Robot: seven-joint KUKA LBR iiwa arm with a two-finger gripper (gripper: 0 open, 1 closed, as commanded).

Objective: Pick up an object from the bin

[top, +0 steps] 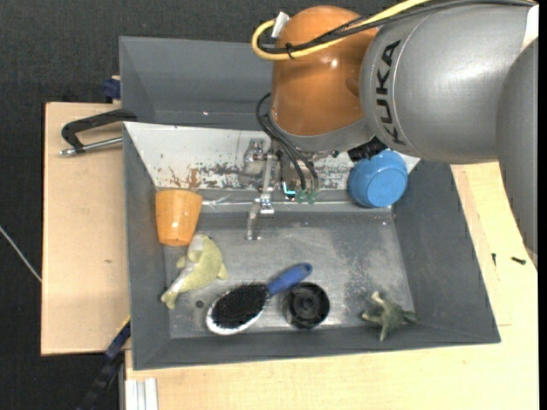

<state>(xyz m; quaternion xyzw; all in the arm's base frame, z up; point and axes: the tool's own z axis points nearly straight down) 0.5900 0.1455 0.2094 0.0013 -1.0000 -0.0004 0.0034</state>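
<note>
The claw [259, 207] may grab nothing. It hangs over bare floor in the far middle of the bin [359, 263], and no thing lies right under it. If it goes straight down, it could bump the metal.

The orange cup [177, 216] is to its left and the blue cup [378, 179] is to its right, both apart from it. They seem to lie on their sides, so a poke could make them roll away.

A yellow toy [198, 267], a brush [248, 301], a black round thing [306, 304] and a green toy [389, 316] lie along the near side.

The arm [461, 67] comes in from the far right. Its orange cover [316, 75] sits above the claw, which points down. I cannot tell if the claw is open or closed.
</note>
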